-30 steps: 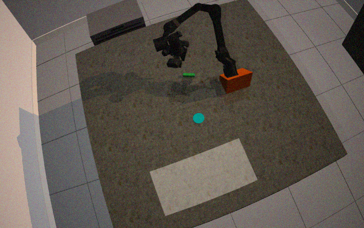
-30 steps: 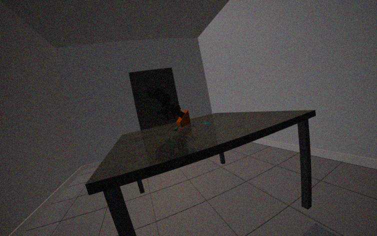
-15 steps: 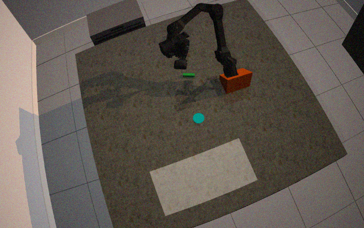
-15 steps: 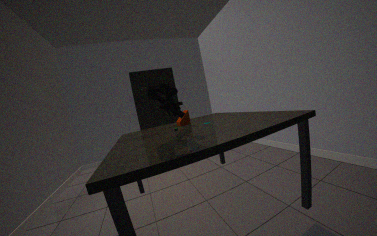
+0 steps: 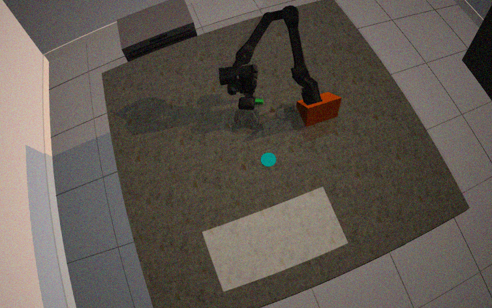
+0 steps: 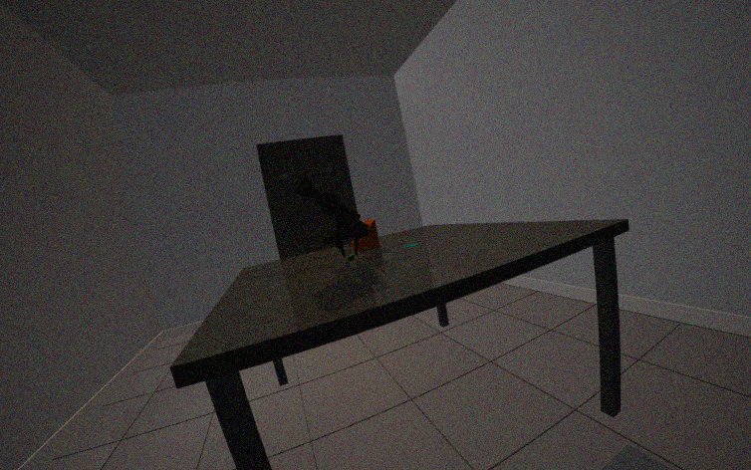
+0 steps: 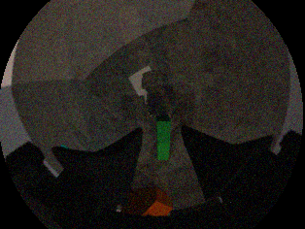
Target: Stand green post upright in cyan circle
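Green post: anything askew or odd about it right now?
Nothing stands out. The green post lies flat on the table, as expected before pickup, with the end effector open over one end of it. The cyan circle sits apart and bare. No damage or spill shows.

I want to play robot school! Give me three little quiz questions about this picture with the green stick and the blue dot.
1. True or false: the short green post already stands inside the flat cyan circle.
2. What colour is the block-shaped base under the black arm?
A. orange
B. yellow
C. white
3. Fill in: the black gripper hangs right over the green ____, with its fingers apart.

Key: 1 false; 2 A; 3 post.
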`<control>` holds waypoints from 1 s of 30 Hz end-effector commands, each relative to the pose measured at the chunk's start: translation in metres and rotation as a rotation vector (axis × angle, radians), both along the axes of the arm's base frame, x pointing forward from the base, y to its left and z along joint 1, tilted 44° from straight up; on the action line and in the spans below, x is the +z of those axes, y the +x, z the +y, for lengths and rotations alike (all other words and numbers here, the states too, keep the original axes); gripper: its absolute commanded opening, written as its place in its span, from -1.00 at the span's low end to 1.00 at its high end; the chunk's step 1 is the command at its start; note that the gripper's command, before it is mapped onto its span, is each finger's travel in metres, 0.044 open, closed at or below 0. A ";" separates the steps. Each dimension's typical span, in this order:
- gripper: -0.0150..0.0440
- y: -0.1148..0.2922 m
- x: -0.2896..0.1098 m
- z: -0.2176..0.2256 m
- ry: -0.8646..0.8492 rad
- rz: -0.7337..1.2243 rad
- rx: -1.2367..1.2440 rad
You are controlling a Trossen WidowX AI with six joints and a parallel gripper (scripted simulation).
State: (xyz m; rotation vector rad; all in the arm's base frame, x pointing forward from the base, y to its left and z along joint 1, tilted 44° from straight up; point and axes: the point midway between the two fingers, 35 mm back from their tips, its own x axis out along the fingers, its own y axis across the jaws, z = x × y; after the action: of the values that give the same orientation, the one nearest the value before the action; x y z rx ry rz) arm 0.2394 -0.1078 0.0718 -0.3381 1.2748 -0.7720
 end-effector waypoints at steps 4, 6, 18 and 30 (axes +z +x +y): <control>0.03 0.000 -0.005 -0.006 -0.011 0.001 0.011; -0.15 0.000 -0.005 -0.006 -0.011 0.001 0.011; -0.42 0.001 -0.001 0.001 -0.002 0.006 0.016; -0.42 0.003 0.020 0.025 0.008 0.006 0.015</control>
State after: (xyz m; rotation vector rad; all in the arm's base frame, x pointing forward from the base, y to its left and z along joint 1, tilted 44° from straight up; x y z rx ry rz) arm 0.2415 -0.0883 0.0867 -0.3505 1.2845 -0.7507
